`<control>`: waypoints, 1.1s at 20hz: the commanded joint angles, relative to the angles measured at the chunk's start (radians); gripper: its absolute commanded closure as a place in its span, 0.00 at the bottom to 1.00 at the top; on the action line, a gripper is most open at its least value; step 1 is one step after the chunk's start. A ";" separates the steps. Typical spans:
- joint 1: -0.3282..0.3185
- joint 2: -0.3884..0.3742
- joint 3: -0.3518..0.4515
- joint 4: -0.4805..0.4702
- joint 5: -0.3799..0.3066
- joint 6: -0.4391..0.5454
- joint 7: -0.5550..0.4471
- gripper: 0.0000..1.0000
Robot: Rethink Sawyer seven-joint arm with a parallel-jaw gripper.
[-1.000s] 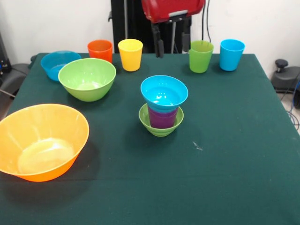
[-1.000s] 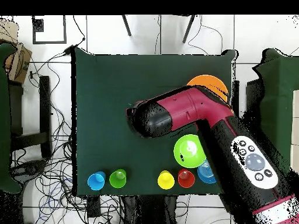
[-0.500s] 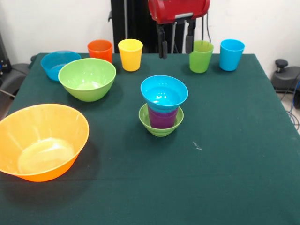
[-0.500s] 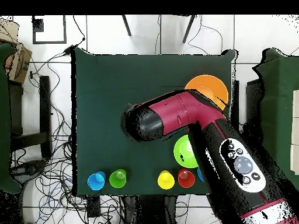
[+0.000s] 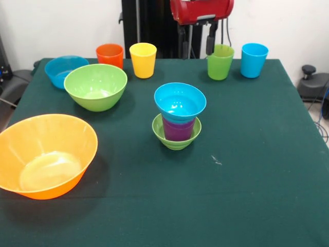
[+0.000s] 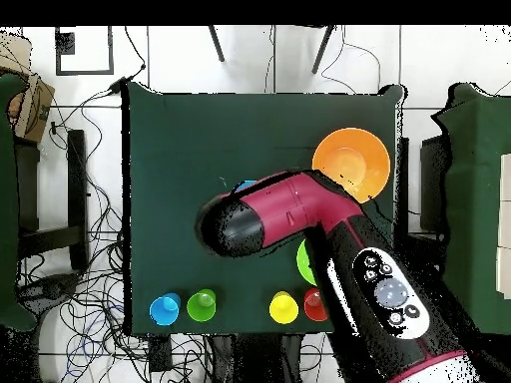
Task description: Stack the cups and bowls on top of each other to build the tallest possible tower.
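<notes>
The tower (image 5: 178,117), a small blue bowl on a purple cup in a small green bowl, stands mid-table in the front view; overhead, the arm (image 6: 299,214) hides nearly all of it. The gripper (image 5: 197,45) hangs open and empty high over mid-table, near the tower.

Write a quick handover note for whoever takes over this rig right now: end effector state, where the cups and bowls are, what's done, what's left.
End effector: open, empty, raised over the middle of the table, near the tower.
Tower mid-table: small green bowl at the bottom, purple cup in it, small blue bowl on top.
Loose: orange cup, yellow, green and light blue cup in the back row; medium blue bowl, medium green bowl and large orange bowl on one side.
Done: three pieces stacked. Left: seven pieces still to stack.
</notes>
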 commanded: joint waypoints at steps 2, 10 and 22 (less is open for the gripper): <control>0.070 -0.036 -0.112 0.132 0.065 -0.058 0.208 0.00; 0.132 -0.032 -0.172 0.154 0.079 -0.111 0.254 0.00; 0.306 -0.010 -0.356 0.112 0.023 -0.181 0.387 0.00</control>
